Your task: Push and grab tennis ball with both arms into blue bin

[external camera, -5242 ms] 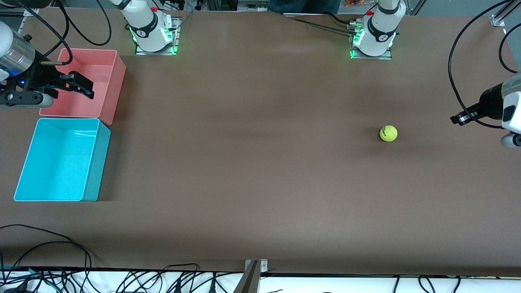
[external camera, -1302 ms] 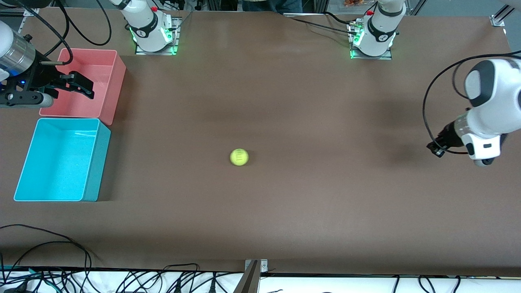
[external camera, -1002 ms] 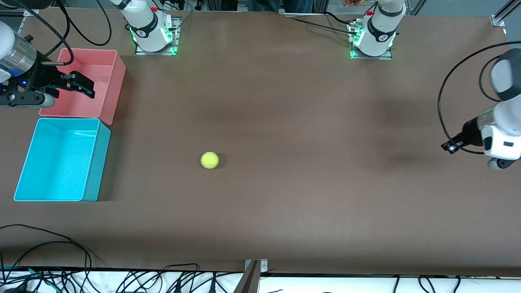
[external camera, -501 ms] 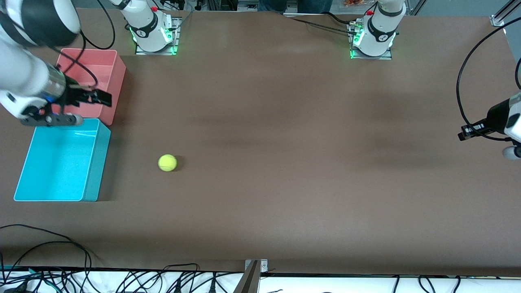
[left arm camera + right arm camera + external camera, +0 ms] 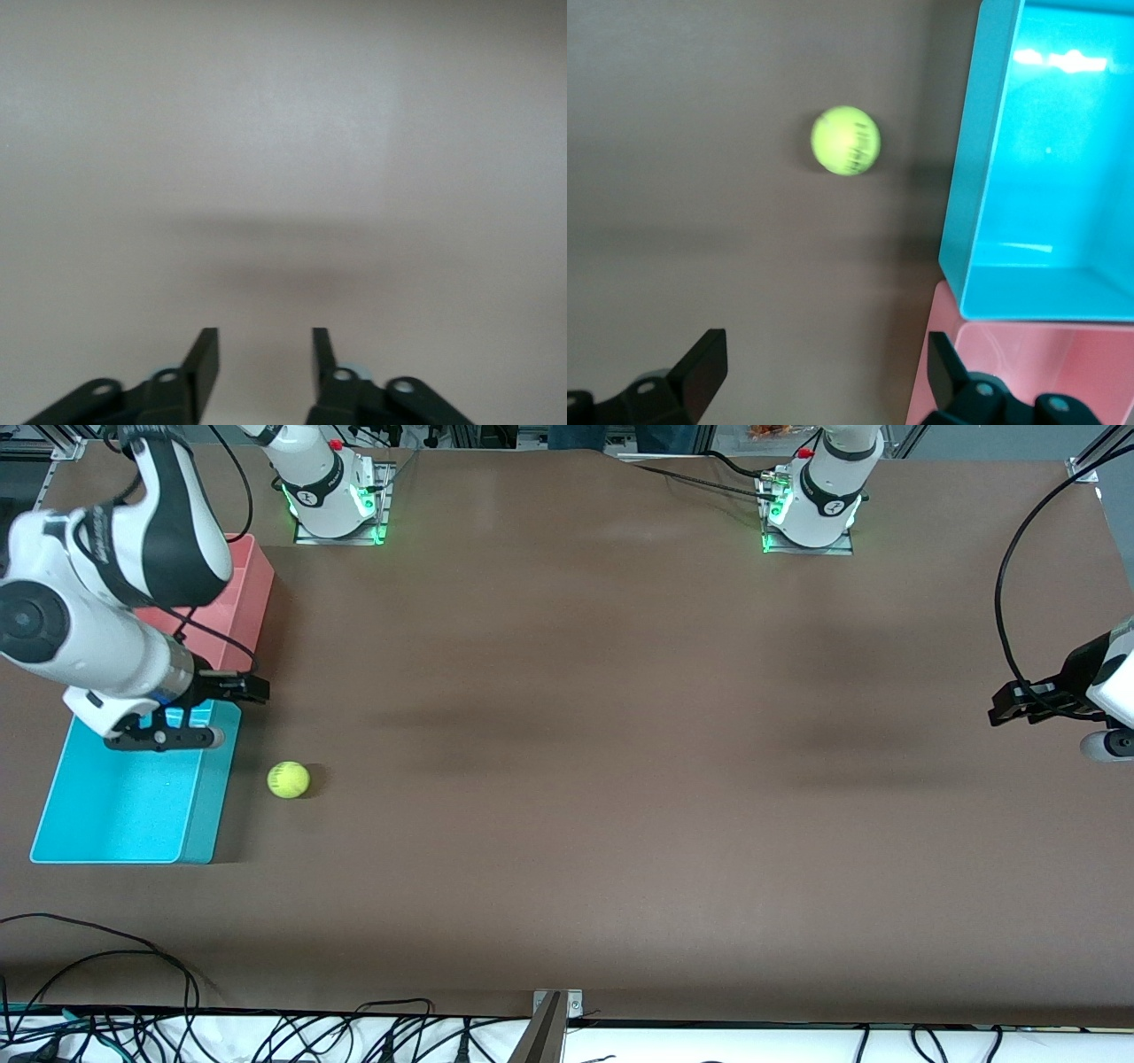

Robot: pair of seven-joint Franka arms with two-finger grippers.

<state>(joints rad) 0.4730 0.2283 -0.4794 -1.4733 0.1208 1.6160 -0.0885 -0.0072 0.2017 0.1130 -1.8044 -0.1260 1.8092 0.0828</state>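
Front view: the tennis ball (image 5: 289,779) is rolling over the brown table (image 5: 620,779), just beside the blue bin (image 5: 124,815) but apart from its wall, at the right arm's end of the table. The pink-red bin (image 5: 252,593) stands against the blue bin, farther from the front camera. The right arm (image 5: 106,602) reaches from its base at the top of the view, and the right gripper (image 5: 232,689) hangs over the corner where the two bins meet, above the table edge of the blue bin; its fingers are spread and grasp nothing. The left gripper (image 5: 1005,704) is over bare table at the left arm's end, well apart from the ball, and holds nothing. Black cables (image 5: 106,965) lie along the table edge nearest the front camera. Left wrist view: the left gripper (image 5: 261,359) shows two black fingers (image 5: 202,363) with a clear gap between them, partly parted and empty; only bare table surface lies below. Right wrist view: the right gripper (image 5: 819,372) has its fingers (image 5: 704,367) set wide apart and released, with nothing between them. The tennis ball (image 5: 845,140) is rolling on the table near the outer wall of the blue bin (image 5: 966,177), not touching it. A corner of the pink-red bin (image 5: 1028,354) adjoins the blue bin below the gripper.
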